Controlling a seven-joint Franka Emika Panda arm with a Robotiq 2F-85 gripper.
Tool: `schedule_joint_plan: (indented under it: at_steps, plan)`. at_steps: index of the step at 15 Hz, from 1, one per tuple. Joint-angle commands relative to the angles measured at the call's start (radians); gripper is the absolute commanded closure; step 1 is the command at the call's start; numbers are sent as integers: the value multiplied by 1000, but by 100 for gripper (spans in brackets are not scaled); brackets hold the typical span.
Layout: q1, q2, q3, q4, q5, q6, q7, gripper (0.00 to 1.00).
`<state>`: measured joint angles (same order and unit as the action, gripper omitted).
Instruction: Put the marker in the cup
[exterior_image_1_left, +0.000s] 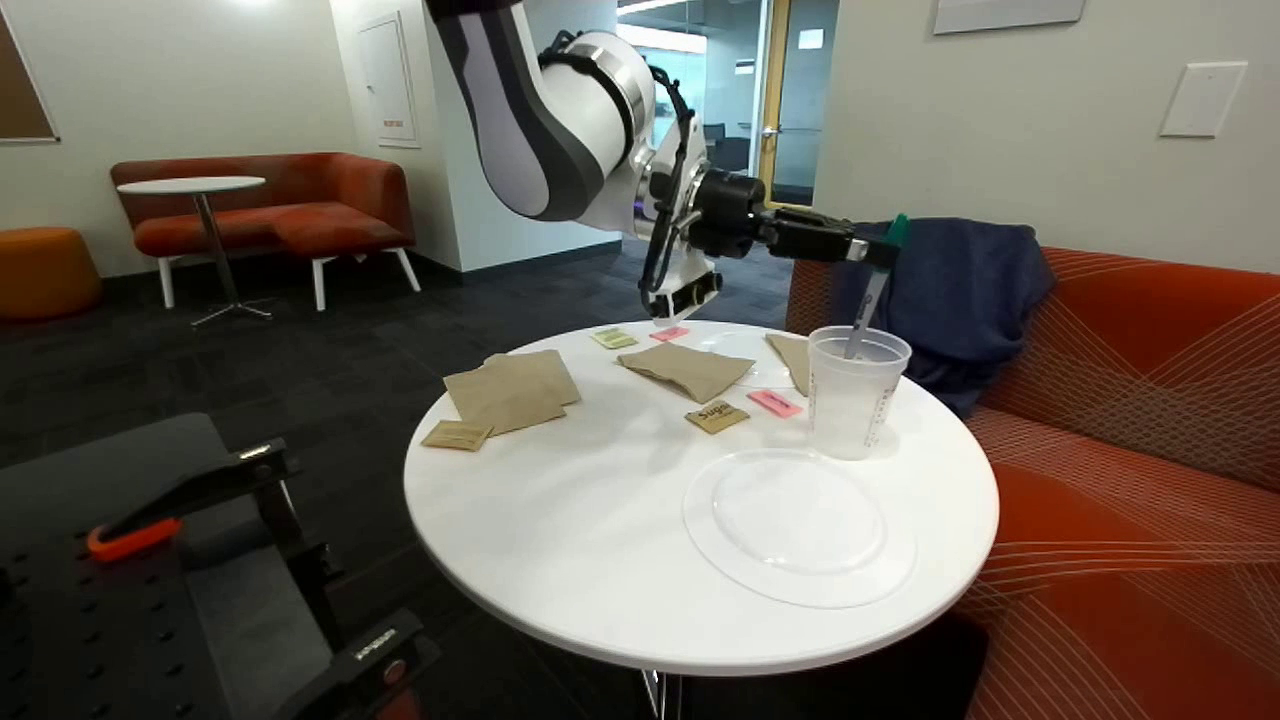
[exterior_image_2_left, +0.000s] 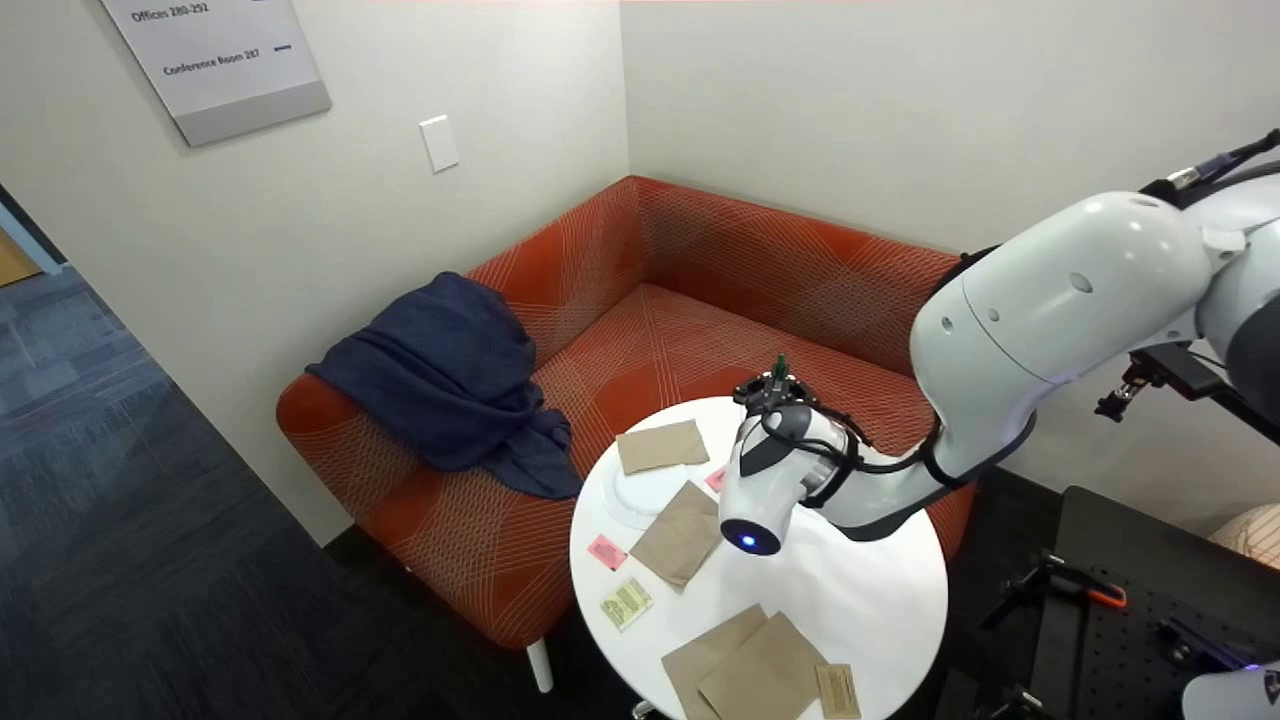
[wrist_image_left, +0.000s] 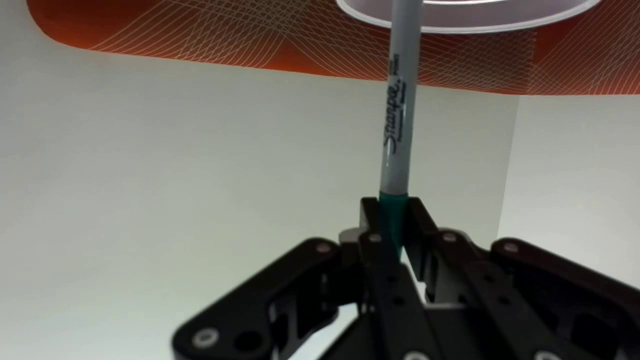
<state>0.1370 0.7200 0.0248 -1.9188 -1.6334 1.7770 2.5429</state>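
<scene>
The marker has a grey barrel and a green cap; it shows in an exterior view (exterior_image_1_left: 868, 308) and in the wrist view (wrist_image_left: 398, 125). My gripper (exterior_image_1_left: 882, 252) is shut on its green cap, with the fingers pressed on both sides in the wrist view (wrist_image_left: 393, 212). The marker hangs tilted, its lower end at the mouth of the clear cup (exterior_image_1_left: 848, 415), seemingly just inside the rim. The cup stands upright on the table. Its rim (wrist_image_left: 480, 24) shows at the top of the wrist view, where the marker's tip is out of frame. In an exterior view, only the green end (exterior_image_2_left: 780, 367) shows; the arm hides the cup.
A clear round plate (exterior_image_1_left: 800, 530) lies in front of the cup on the white round table (exterior_image_1_left: 580, 560). Another plate (exterior_image_2_left: 632, 505), brown napkins (exterior_image_1_left: 690, 370) and several packets (exterior_image_1_left: 717, 416) lie around. A red couch (exterior_image_2_left: 700, 330) with a navy cloth (exterior_image_2_left: 440, 370) adjoins the table.
</scene>
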Motion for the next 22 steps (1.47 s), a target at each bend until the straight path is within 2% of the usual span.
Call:
schedule_joint_plan:
  at_steps: [1,17,18,19,22]
  plan:
    - [-7,41,12,36,-26,-51,40,96]
    - [0,174,10,142,-40,-83,41,96]
    - [1,180,9,148,-40,-85,40,60]
    - [2,184,9,154,-39,-87,40,59]
    - [3,192,9,169,-38,-93,40,37]
